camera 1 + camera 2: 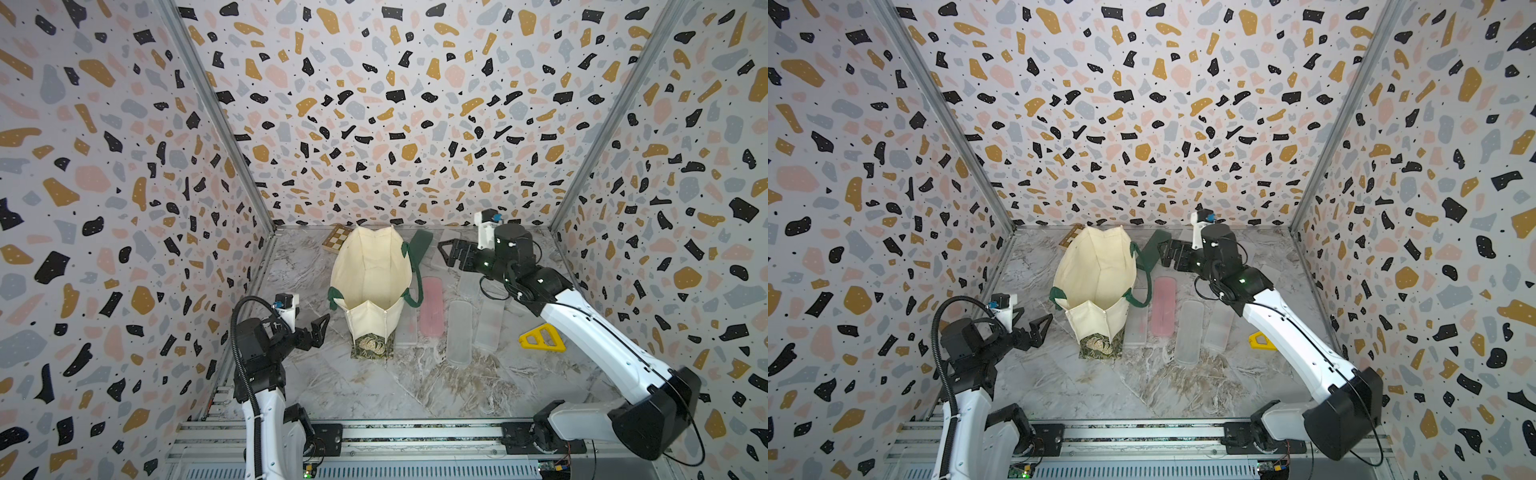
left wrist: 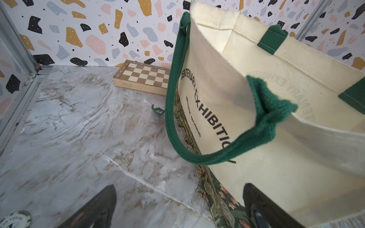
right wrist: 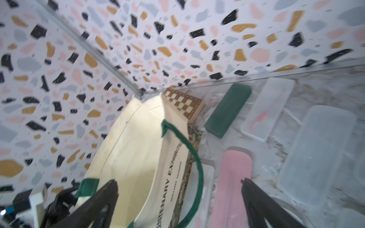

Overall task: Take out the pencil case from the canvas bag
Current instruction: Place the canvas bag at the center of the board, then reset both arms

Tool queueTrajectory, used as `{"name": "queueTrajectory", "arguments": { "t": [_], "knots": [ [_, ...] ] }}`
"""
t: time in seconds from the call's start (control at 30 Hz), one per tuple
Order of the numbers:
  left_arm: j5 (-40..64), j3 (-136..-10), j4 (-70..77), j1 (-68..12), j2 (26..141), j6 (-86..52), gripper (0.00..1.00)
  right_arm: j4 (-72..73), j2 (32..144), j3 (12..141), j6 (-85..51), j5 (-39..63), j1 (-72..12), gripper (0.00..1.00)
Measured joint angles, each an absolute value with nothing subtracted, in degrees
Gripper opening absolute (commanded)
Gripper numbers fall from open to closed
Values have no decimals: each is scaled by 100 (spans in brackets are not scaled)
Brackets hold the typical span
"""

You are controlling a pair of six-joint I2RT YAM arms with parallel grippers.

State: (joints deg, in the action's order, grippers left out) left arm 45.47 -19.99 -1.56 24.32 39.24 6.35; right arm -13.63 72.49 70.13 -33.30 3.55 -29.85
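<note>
The right arm (image 1: 598, 332) is the long one from where I stand. It climbs from the rail at the near edge, stretches far over the worktop (image 1: 374, 386) and bends at the wrist. The right tool (image 1: 451, 254) points sideways at the bag (image 1: 370, 270), hanging in the air with its jaws spread wide and nothing in them. The left arm (image 1: 259, 357) stands folded and upright. The left tool (image 1: 1034, 326) is likewise released and empty, its tips just beside the bag's near corner; whether they touch it I cannot tell.

One bag, cream with green handles, stands upright between the two tools, its mouth gaping. One chessboard (image 1: 336, 239) lies behind it, well apart from the left tool.

The cases are out on the worktop, all on the right tool's side of the bag. One green case (image 1: 419, 246) lies just past that tool's fingertips, and one pink case (image 1: 432, 309) lies nearer to me than the tool. Around them are clear cases (image 1: 459, 332), at least four, one just beside the bag; the arm hides part of the lot. One yellow frame (image 1: 538, 338) sits partly under the right forearm. One chip (image 2: 14, 220) lies close by the left tool.

The worktop is grey-white marble print. Three walls carry terrazzo blobs of black, ochre, pink and grey, with metal posts in the corners.
</note>
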Motion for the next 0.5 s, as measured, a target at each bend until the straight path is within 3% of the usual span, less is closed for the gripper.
{"name": "queueTrajectory", "arguments": {
  "t": [0.3, 0.5],
  "knots": [
    [4265, -1514, 2311, 2353, 5605, -368, 99, -1284, 5218, 4213, -2884, -1066, -1177, 99],
    [3701, -1253, 3538, 1957, 6466, -543, 99, -738, 4801, 3249, -2711, -1651, -224, 99]
  ]
}}
